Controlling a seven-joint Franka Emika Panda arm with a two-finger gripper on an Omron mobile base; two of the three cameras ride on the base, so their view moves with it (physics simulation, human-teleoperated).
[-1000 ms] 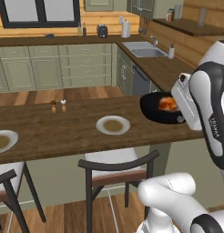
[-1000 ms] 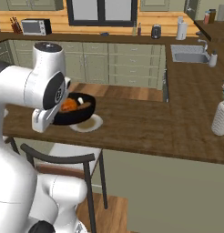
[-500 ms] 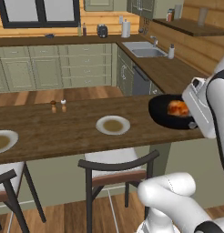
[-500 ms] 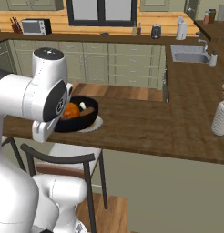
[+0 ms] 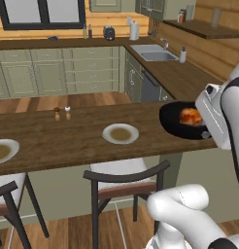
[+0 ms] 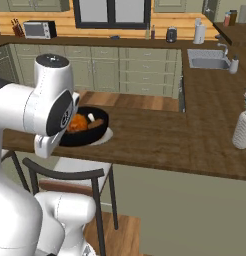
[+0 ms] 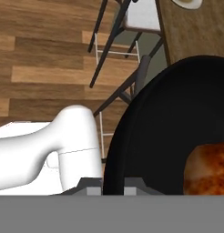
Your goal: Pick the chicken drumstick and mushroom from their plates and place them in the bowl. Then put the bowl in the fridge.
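hand point(image 7: 114, 185): clamped on black bowl point(image 5: 176, 120) rim
bowl: raised over tabletop point(image 5: 68, 141) right end
contents: chicken drumstick point(image 5: 190, 116)

A glossy round black bowl point(image 5: 182, 127) is hanging at three o'clock holding an orange-brown drumstick point(image 5: 190, 116), past the wooden counter point(image 5: 68, 141) bearing a white plate point(image 5: 120, 133) at centre.

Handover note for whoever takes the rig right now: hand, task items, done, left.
Hand: shut on the rim of the bowl, holding it up at the counter's right end.
Chicken drumstick is in the bowl; a small pale piece beside it in the right base view may be the mushroom.
Both plates look brownish in the middle.
Done: food loaded, bowl lifted.
Left: carry the bowl to the fridge and set it inside.
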